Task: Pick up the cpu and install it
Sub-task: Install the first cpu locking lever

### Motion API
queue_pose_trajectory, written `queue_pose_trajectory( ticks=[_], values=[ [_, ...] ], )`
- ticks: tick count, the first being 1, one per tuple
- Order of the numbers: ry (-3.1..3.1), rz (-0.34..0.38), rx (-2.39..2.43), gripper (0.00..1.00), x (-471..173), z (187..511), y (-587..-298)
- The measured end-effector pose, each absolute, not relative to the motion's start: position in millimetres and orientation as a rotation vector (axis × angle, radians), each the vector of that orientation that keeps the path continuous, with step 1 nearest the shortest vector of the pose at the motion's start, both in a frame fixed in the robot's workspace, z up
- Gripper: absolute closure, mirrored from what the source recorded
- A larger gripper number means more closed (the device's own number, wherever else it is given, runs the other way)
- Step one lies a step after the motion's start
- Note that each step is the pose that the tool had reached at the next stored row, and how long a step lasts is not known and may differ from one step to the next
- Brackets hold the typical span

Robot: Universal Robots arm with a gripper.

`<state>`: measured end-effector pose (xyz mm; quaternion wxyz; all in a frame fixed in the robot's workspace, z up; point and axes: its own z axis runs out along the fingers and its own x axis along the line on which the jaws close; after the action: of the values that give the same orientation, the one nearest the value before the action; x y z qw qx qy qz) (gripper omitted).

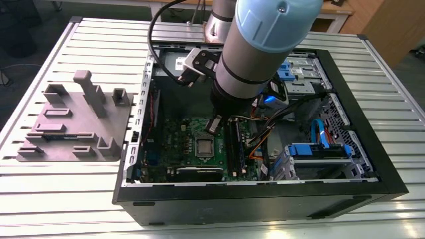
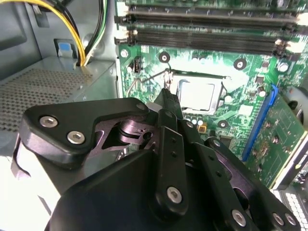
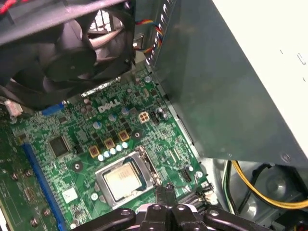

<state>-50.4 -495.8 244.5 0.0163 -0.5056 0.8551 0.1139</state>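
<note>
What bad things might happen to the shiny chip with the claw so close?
1. The claw hangs right beside the cpu in its socket. A slip might scratch the silver top or bend the thin wire lever.
2. Yellow cables lie near the claw and might snag.

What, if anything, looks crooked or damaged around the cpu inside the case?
Nothing stands out. The cpu lies flat and straight in its socket on the motherboard; the gripper is just beside the socket.
</note>
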Motion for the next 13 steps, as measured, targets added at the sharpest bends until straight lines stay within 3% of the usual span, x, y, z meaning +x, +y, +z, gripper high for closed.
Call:
queue_pose_trajectory(
  ticks=[13],
  values=[
    [2.659,0.354,-1.572,0.90,-49.3,246.8,-495.8]
  ],
)
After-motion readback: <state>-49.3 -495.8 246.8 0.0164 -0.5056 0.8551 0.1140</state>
